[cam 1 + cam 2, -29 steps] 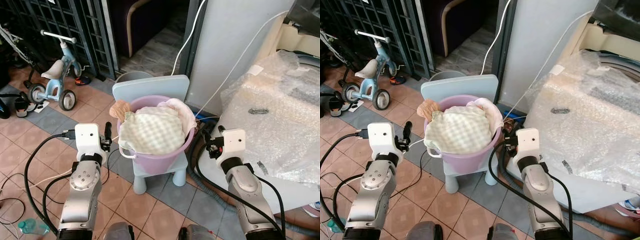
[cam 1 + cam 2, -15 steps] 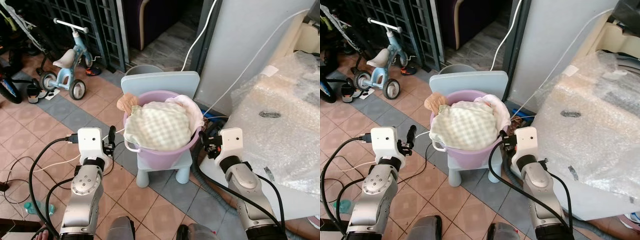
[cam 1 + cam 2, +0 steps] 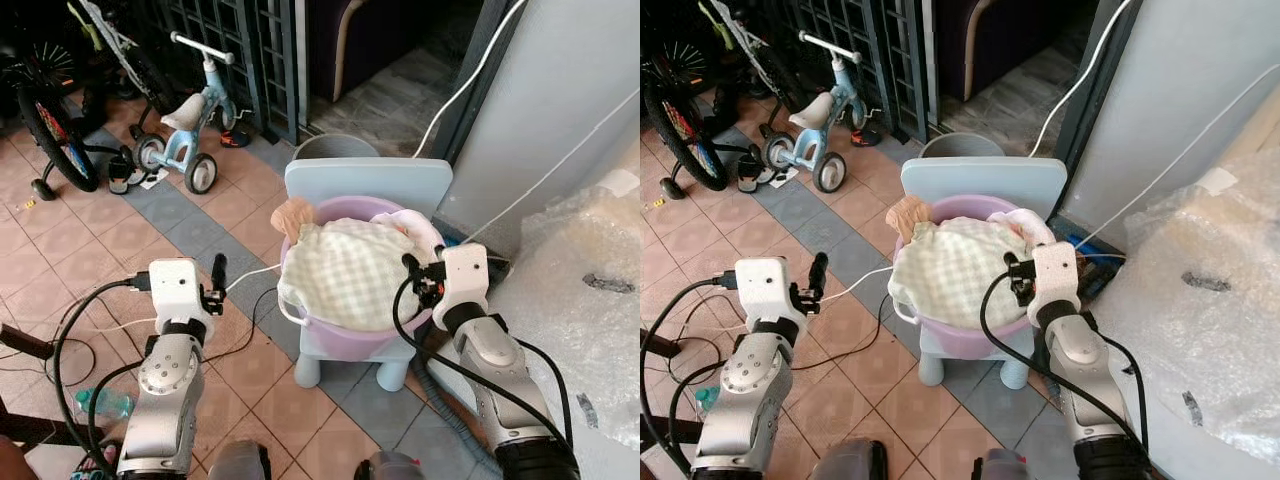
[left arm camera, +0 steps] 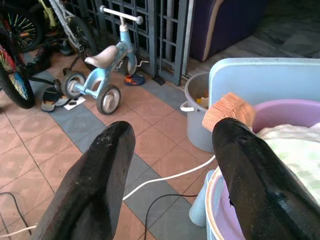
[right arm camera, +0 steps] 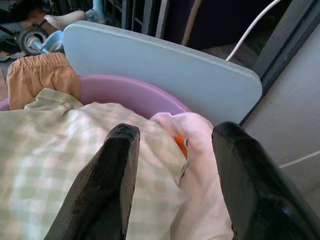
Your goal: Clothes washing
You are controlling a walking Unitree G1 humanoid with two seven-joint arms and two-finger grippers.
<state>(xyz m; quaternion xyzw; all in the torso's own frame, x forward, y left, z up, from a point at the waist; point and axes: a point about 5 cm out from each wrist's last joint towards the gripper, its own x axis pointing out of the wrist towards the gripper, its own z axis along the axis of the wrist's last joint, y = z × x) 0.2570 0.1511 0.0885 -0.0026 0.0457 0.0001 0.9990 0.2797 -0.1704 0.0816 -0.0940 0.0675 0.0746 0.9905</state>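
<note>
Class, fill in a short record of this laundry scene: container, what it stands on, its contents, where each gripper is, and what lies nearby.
container: purple tub
support: pale blue child's chair, tub on its seat
contents: green checked cloth on top, pink garment and tan garment at the rim
right gripper: open, over the tub's rim, above the pink garment
left gripper: open, to the tub's left, above the floor
nearby: blue tricycle, grey bucket behind the chair, bubble wrap to the right
</note>
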